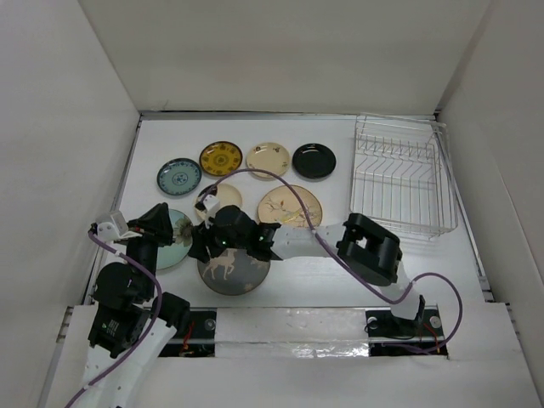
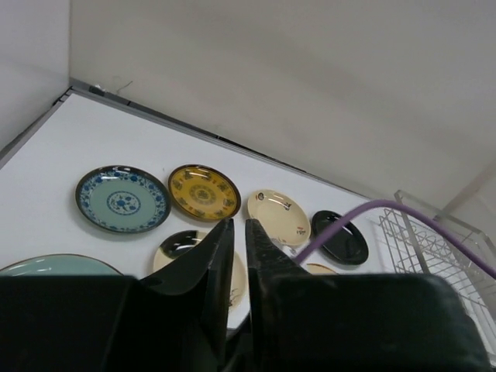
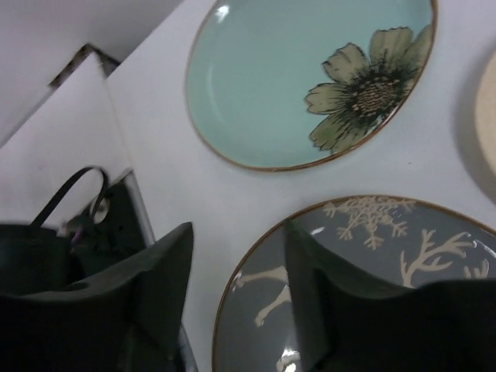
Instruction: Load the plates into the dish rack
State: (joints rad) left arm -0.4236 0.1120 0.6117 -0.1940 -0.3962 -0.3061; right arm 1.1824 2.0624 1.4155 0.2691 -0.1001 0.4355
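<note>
Flat at about 7 o'clock on the table [image 1: 297,289], closest of all to the arm bases: the grey deer plate [image 1: 238,272], white deer facing up. Straddling its rim at the plate's 9 o'clock edge: the right gripper [image 3: 239,232], spread wide and holding nothing. One finger over the grey face, the other out over bare table, the brown rim between them. The finger over the table is clear of the plate; hard to tell whether the one over the grey face touches it.

Just past that gripper, at 10 o'clock from the grey plate: the mint flower plate [image 3: 263,85], near but apart, with a strip of white table between the two rims. At 12 o'clock, the small cream plate with a dark patch [image 1: 218,200]. At 1 o'clock, the tan plate [image 1: 291,206], partly crossed by the right arm. Farther back, in a row from 11 to 1 o'clock: the blue-patterned plate [image 1: 179,176], the yellow plate [image 1: 221,158], the cream plate [image 1: 268,160], the black plate [image 1: 314,161].

Standing at 2 o'clock on the table, just beside the black plate: the dish rack [image 1: 399,174], white wire.

At 9 o'clock, raised over the mint flower plate: the left gripper [image 2: 239,229], fingers drawn nearly together with only a thin slit between, nothing in it, aimed toward the back row.
</note>
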